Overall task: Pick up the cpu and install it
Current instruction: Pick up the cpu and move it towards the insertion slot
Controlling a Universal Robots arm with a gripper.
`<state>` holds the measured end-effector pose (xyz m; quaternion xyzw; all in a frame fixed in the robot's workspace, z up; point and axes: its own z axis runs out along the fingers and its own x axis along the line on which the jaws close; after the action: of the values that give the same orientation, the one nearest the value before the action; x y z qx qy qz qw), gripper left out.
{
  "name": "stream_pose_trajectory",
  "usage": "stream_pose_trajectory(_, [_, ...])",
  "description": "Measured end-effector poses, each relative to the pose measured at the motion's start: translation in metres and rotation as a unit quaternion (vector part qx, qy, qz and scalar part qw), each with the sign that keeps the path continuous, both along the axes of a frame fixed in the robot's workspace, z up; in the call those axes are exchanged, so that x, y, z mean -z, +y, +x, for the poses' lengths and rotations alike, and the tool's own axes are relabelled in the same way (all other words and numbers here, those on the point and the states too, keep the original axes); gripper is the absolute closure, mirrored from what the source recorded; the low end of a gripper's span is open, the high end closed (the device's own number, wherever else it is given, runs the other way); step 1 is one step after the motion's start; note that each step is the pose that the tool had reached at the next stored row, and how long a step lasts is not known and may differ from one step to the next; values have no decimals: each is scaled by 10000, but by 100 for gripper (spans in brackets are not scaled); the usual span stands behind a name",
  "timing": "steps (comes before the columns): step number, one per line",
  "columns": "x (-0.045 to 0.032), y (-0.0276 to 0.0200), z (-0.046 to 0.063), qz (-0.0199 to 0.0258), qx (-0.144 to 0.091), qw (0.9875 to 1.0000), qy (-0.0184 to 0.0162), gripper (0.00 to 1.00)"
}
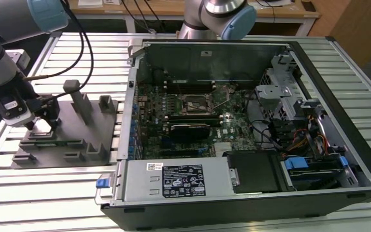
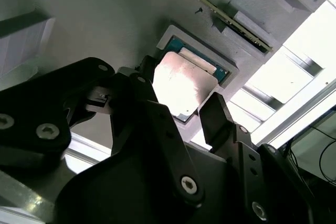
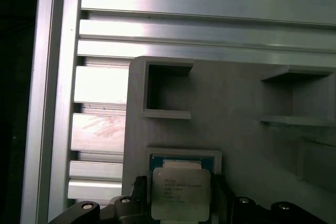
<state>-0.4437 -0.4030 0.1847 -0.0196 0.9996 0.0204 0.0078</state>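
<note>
The cpu (image 3: 181, 192) is a small square chip with a pale silver top on a green board. It lies in a shallow pocket of the grey tray (image 1: 76, 142), at the exterior view's left. In the second wrist view the cpu (image 2: 184, 85) shines bright between two black fingers (image 2: 218, 116). My gripper (image 1: 42, 126) is lowered onto the tray, and the jaws stand open at two opposite sides of the chip. My gripper (image 2: 178, 90) is open around the cpu, which still rests in its pocket. The open socket (image 1: 195, 102) sits mid-motherboard inside the computer case.
Upright posts (image 1: 76, 96) and square pockets (image 3: 168, 90) rise from the tray close to the gripper. The open computer case (image 1: 237, 121) stands at the exterior view's right, with cables, a drive cage and a power supply (image 1: 172, 179). A second arm (image 1: 221, 17) stands behind the case.
</note>
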Motion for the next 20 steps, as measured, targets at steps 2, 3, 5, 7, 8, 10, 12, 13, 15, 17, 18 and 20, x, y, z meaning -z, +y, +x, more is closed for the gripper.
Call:
stream_pose_trajectory(2, [1, 0, 0, 0, 0, 10000, 0, 39])
stream_pose_trajectory(3, [9, 0, 0, 1, 0, 10000, -2, 39])
stream_pose_trajectory(5, [18, 0, 0, 0, 0, 10000, 0, 39])
stream_pose_trajectory(7, [23, 0, 0, -1, 0, 10000, 1, 39])
stream_pose_trajectory(8, [23, 0, 0, -1, 0, 10000, 1, 39])
stream_pose_trajectory(10, [24, 0, 0, 0, 0, 10000, 1, 39])
stream_pose_trajectory(12, [24, 0, 0, -1, 0, 10000, 0, 39])
stream_pose_trajectory(13, [25, 0, 0, -1, 0, 10000, 0, 39])
stream_pose_trajectory(15, [24, 0, 0, -1, 0, 10000, 1, 40])
stream_pose_trajectory(17, [24, 0, 0, -1, 0, 10000, 0, 46])
stream_pose_trajectory(18, [24, 0, 0, -1, 0, 10000, 1, 46])
stream_pose_trajectory(20, [24, 0, 0, -2, 0, 10000, 1, 46])
